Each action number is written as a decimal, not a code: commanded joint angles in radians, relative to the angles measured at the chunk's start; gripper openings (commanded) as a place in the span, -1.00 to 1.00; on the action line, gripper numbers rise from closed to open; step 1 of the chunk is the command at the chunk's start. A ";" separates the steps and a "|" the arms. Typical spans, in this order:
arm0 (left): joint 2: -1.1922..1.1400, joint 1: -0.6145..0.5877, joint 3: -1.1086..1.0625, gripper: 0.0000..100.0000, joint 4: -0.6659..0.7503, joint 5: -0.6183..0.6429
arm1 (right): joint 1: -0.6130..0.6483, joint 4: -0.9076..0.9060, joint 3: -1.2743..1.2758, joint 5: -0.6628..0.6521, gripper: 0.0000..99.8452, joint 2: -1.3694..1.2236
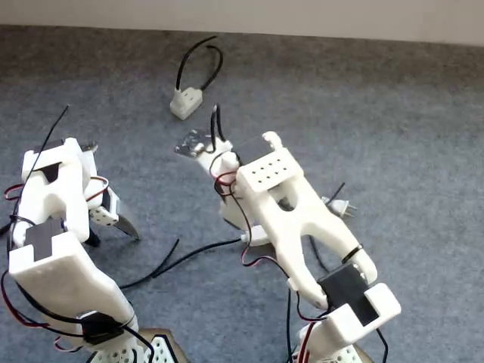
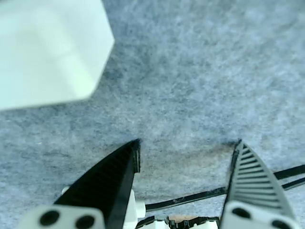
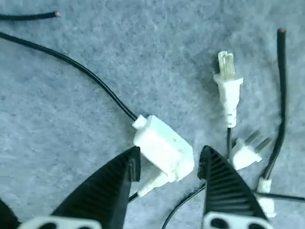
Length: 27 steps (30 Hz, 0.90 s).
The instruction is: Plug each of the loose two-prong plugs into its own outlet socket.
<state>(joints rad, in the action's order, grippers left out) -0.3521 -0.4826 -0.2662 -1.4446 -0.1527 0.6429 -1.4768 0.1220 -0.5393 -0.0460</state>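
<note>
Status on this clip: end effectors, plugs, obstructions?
Left end effector open, empty. Right end effector open around white socket. Two loose plugs beside it, cables nearby.

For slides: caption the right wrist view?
Open black gripper poised over white plastic outlet socket; two loose white two-prong plugs lie beside it.

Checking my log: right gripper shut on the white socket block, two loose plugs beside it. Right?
No: the right wrist view shows the right gripper open around the white socket block, not shut; two loose plugs lie beside it.
</note>
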 commanded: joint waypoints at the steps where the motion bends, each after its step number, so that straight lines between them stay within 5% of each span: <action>1: 0.031 0.024 -0.002 -0.39 0.018 -0.002 | -0.039 0.053 0.038 -0.167 -0.61 0.045; 7: 0.031 0.025 0.002 -0.39 0.018 -0.002 | -0.038 0.076 0.252 -0.367 -0.61 0.044; 15: 0.031 0.025 0.002 -0.39 0.018 -0.002 | -0.079 0.389 0.426 -0.370 -0.62 0.044; 22: 0.031 0.025 0.002 -0.39 0.018 -0.002 | -0.168 0.318 0.298 -0.184 -0.83 0.053; 27: 0.031 0.025 0.002 -0.39 0.018 -0.002 | -0.332 0.176 0.059 -0.064 -0.80 0.053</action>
<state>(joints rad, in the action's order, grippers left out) -0.3521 -0.4826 -0.2662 -1.4446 -0.1511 0.4081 -1.2390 0.3353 -0.6621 -0.0460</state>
